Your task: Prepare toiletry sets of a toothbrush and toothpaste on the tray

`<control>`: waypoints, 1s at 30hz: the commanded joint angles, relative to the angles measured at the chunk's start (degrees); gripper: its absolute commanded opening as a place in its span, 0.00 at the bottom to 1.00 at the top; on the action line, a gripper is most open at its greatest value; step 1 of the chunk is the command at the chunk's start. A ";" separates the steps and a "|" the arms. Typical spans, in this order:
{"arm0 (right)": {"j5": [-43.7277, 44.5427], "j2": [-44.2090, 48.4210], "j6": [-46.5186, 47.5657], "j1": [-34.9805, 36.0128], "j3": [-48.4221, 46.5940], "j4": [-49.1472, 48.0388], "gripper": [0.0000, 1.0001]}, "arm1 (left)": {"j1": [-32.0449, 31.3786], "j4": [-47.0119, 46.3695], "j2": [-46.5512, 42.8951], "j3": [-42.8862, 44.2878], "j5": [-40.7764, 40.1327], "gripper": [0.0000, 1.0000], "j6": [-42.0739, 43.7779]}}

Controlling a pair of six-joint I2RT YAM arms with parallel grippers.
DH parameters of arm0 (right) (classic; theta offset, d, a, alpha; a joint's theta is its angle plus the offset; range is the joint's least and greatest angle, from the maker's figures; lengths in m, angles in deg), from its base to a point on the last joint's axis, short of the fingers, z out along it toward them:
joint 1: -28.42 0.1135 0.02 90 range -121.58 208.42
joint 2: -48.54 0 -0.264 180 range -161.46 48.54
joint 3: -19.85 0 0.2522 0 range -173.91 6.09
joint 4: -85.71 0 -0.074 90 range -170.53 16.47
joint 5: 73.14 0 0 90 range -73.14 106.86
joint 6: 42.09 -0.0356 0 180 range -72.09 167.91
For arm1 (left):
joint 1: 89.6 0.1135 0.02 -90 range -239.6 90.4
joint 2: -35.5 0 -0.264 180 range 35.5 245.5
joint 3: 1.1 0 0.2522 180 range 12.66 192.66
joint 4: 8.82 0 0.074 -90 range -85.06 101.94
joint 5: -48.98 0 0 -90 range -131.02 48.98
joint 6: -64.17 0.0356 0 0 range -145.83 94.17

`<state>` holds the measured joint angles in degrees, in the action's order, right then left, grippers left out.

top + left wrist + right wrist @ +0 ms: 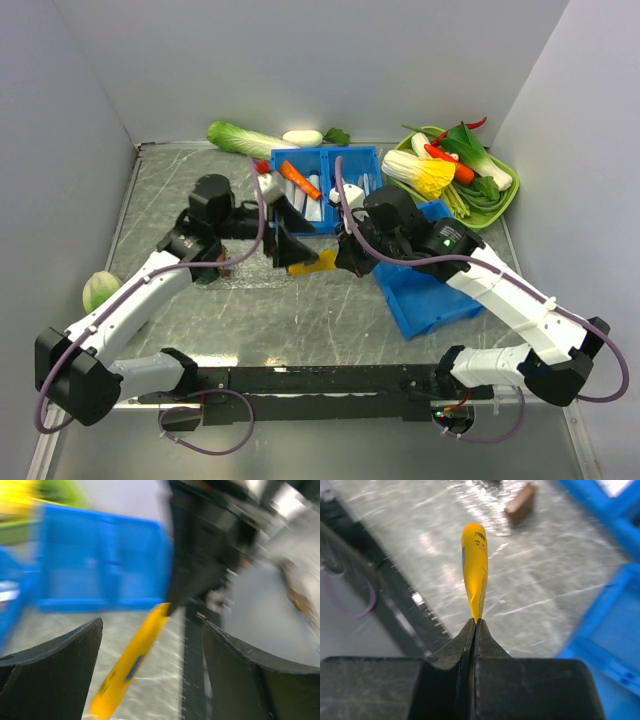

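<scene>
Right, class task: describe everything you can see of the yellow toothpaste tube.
The yellow toothpaste tube is slim, flat and tapered, glossy like plastic, with small dark print near its rounded end. The right claw is shut on its thin crimped end, and it sticks straight out from there. It is over the marbled table; whether its far end touches that is unclear.

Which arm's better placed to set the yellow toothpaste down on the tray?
Left, probably. The right gripper has its fingers shut on the flat end of the yellow toothpaste, held high above the table. The left gripper is open and holds nothing, and it faces the tube.
</scene>
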<state>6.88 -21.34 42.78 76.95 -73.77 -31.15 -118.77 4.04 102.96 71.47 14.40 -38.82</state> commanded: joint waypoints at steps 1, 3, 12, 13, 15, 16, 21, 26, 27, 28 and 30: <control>-9.00 0.11 -2.17 -0.02 -1.27 1.06 0.00 | -4.40 5.99 1.53 -0.36 9.18 0.83 6.57; -10.32 -0.16 -2.35 -0.02 -1.18 0.98 0.00 | -5.02 6.53 1.71 -0.53 8.75 0.80 6.93; -13.14 -0.16 -2.61 -0.02 -1.44 0.27 0.00 | -6.78 6.62 2.59 -1.15 5.93 0.60 6.76; -13.49 -0.34 -2.43 -0.10 -1.44 0.27 0.00 | -7.04 6.36 2.94 -1.15 5.76 0.58 6.58; -13.93 -0.60 -2.17 -0.02 -1.27 0.62 0.00 | -7.48 5.92 3.20 -1.24 5.84 0.52 6.14; -14.10 -0.77 -2.08 -0.02 -1.27 0.62 0.00 | -7.92 5.48 3.46 -1.41 6.02 0.52 5.79; -14.46 -0.95 -1.64 -0.02 -0.65 0.54 0.00 | -8.54 3.72 3.99 -1.85 5.76 0.41 4.38; -14.81 -1.13 -1.20 -0.11 -0.48 1.15 0.00 | -8.45 2.67 3.91 -2.20 6.11 0.41 3.77; -14.89 -1.04 -1.12 -0.02 -0.39 1.24 0.00 | -8.45 2.58 3.82 -2.12 6.28 0.40 3.68; -15.07 -1.04 -1.03 -0.10 -0.30 1.24 0.00 | -8.45 2.49 3.82 -2.12 6.45 0.38 3.68; -15.25 -0.87 -0.94 -0.02 -0.13 1.33 0.00 | -8.54 2.40 3.90 -1.94 7.33 0.38 3.59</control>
<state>-6.54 -22.83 41.16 76.95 -73.46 -29.03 -127.08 9.76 107.05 69.35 19.56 -35.06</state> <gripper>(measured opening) 0.009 0.380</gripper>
